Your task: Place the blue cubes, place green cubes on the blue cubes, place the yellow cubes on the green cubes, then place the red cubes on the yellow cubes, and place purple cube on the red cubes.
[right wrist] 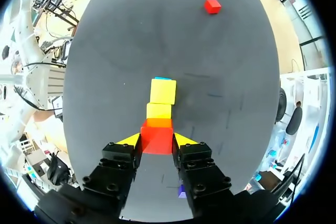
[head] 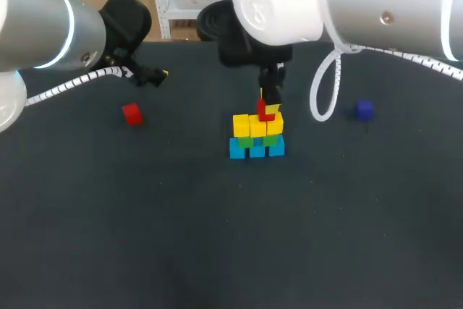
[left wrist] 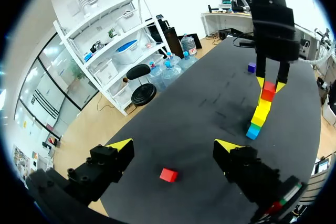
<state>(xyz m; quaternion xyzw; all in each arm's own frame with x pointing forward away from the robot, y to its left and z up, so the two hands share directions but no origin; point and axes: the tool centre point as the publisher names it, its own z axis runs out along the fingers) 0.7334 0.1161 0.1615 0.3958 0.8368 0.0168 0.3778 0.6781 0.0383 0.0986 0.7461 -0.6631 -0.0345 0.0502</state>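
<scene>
While the right gripper (right wrist: 157,141) pinches a seemingly light, rigid red cube (head: 265,108) by opposite flat faces, the left gripper (left wrist: 173,145) gapes empty.

We see no words, numbers or signs that we can read.
</scene>
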